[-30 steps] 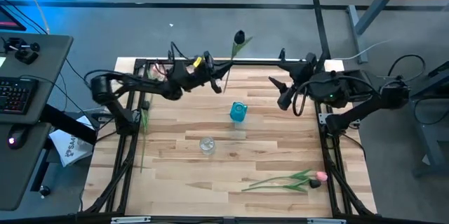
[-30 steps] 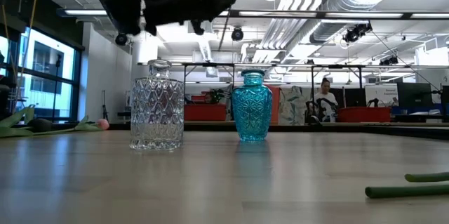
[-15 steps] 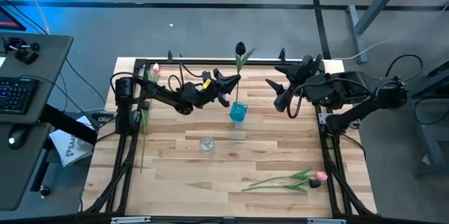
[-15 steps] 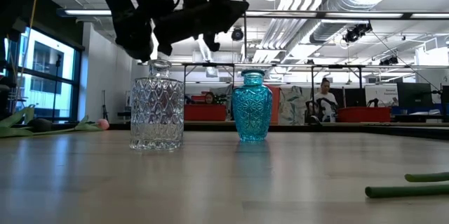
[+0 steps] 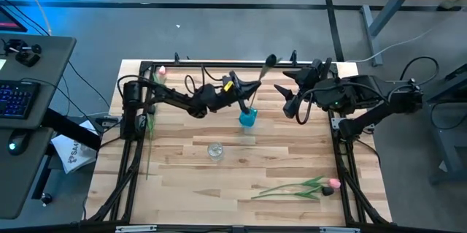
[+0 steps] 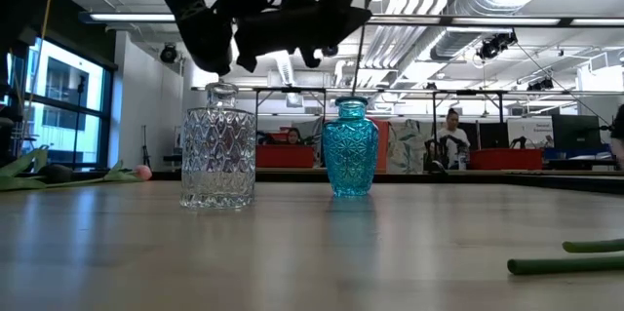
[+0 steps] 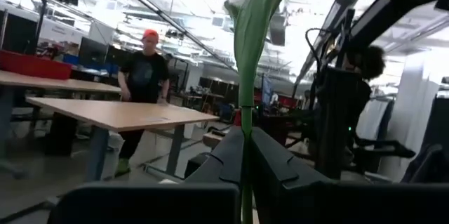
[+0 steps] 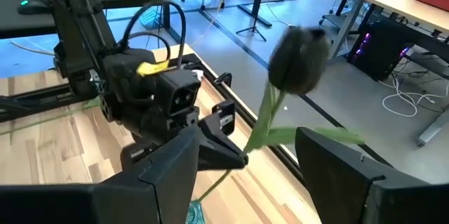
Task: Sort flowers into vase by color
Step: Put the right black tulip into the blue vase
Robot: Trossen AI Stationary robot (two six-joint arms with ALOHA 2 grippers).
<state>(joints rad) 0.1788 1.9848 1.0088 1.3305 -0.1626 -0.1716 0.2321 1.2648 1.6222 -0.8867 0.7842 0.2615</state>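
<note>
My left gripper (image 5: 251, 93) is raised over the blue vase (image 5: 248, 117), shut on a dark-headed tulip (image 5: 271, 60). The tulip's head leans toward the table's far right, and it shows close up in the right wrist view (image 8: 298, 55). Its thin stem (image 6: 359, 58) runs down to the blue vase's mouth (image 6: 351, 102). My right gripper (image 5: 286, 100) waits open just to the right of the vase. A pink tulip (image 5: 332, 184) lies flat near the table's near right. Another pink head (image 5: 160, 72) lies by the far-left frame. My left gripper pinches the dark tulip's green stem (image 7: 243, 155) between its two fingers (image 7: 224, 161), below the leaf (image 7: 256, 13). The fingers come level from the table's left and lie across the stem. The flower is lifted clear and tilted, with its head above the fingers and its lower stem reaching down toward the blue vase.
A clear glass vase (image 5: 214, 150) stands near the table's middle, to the near left of the blue one. Green stems (image 5: 149, 127) lie along the left frame. A dark frame rail (image 5: 219, 63) runs along the far edge. People stand in the room beyond the table.
My left gripper has carried the dark tulip toward the table's right, from by the far rail to above the blue vase. The flower has tipped, so its head now leans toward the far right. My right gripper has kept nearly still.
</note>
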